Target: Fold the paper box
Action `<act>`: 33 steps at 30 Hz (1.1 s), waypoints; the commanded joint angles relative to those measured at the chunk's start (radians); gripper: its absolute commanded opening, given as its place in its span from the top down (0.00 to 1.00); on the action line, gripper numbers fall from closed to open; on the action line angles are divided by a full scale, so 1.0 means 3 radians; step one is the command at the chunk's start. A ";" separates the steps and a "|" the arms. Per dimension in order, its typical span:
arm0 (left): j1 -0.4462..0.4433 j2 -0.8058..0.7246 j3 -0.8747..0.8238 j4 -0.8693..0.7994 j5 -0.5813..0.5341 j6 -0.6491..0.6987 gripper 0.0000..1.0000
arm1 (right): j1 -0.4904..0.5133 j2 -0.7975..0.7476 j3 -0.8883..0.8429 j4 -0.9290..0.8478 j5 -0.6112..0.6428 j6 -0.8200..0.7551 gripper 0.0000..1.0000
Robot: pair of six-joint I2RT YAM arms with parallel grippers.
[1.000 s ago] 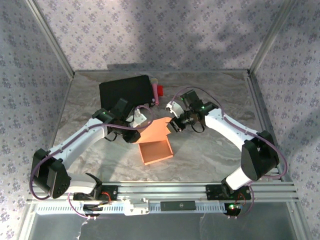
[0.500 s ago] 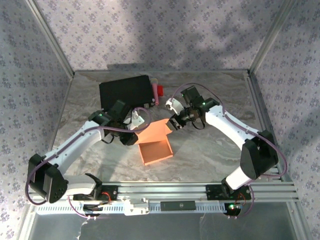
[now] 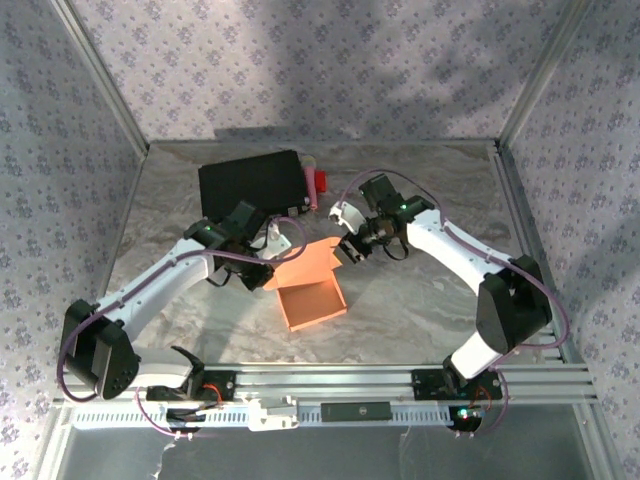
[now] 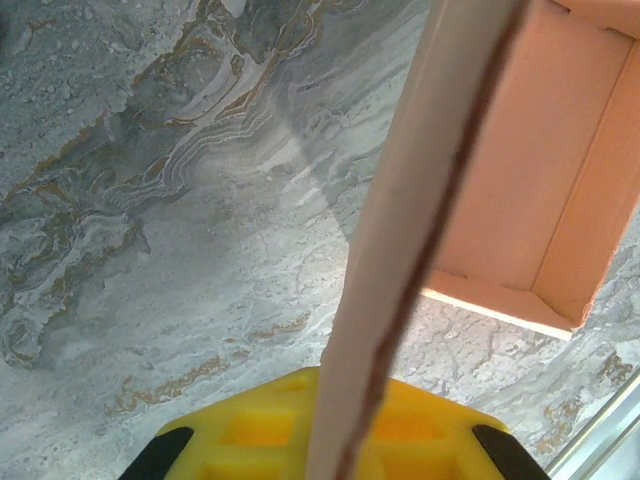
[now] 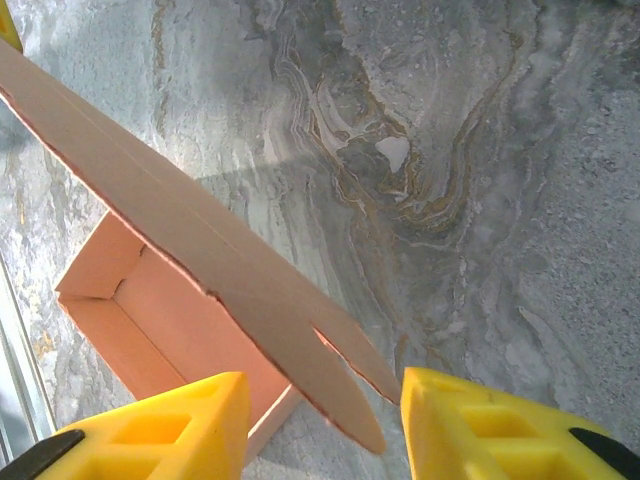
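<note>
Cardboard this thin looks light and crease-prone, best pinched along edges. The paper box (image 3: pixel 312 300) sits on the tabletop (image 3: pixel 420 300) beside the black case (image 3: pixel 252 182). The left pincer (image 4: pixel 345 440) clamps its raised lid flap (image 3: pixel 310 258); the right pincer (image 5: pixel 325 420) gapes around the flap's corner.

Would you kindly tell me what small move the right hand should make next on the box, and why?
Probably close the right hand on the raised lid flap of the paper box: it stands open either side of the flap's tip, and the left hand looks clamped on the flap's opposite edge. Both gripping would let the lid swing over the open tray.
</note>
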State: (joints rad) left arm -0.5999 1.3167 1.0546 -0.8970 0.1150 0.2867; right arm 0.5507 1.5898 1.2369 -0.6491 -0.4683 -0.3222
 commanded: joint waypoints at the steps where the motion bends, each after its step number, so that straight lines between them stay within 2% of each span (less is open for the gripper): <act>1: -0.0033 0.0003 0.0031 -0.0011 -0.0066 0.0026 0.88 | 0.0056 0.0116 0.0089 -0.0071 -0.0028 -0.0097 0.58; 9: -0.0070 0.0013 0.0062 0.0023 -0.0152 0.0036 0.89 | 0.0100 0.0093 0.0068 0.0035 0.0107 -0.0074 0.69; 14: -0.0068 0.0076 0.0146 0.0044 -0.0233 -0.0051 0.89 | 0.0144 0.0072 0.0092 0.0012 0.0150 -0.0061 0.79; 19: -0.0072 0.0158 0.0236 0.0033 -0.0281 -0.0181 0.89 | 0.0174 0.0066 0.0038 0.0003 0.0219 -0.0022 0.79; 22: -0.0101 0.0209 0.0284 0.0025 -0.0349 -0.0249 0.89 | 0.0188 0.0005 -0.0027 0.0066 0.0269 0.0018 0.83; 27: -0.0140 0.0318 0.0419 0.0029 -0.0463 -0.0516 0.89 | 0.0212 -0.0040 -0.0028 0.0099 0.0384 0.0157 0.91; 31: -0.0233 0.0375 0.0504 0.0117 -0.0556 -0.0794 0.89 | 0.0255 -0.0060 0.0020 0.0148 0.0449 0.0484 0.99; 33: -0.0253 0.0414 0.0550 0.0174 -0.0651 -0.0962 0.89 | 0.0333 -0.0045 0.0042 0.0283 0.0581 0.0681 1.00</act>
State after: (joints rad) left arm -0.6575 1.4277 1.1744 -0.8871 -0.0475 0.0906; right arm 0.6159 1.6039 1.2327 -0.6132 -0.3149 -0.2218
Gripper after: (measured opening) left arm 0.110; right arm 0.063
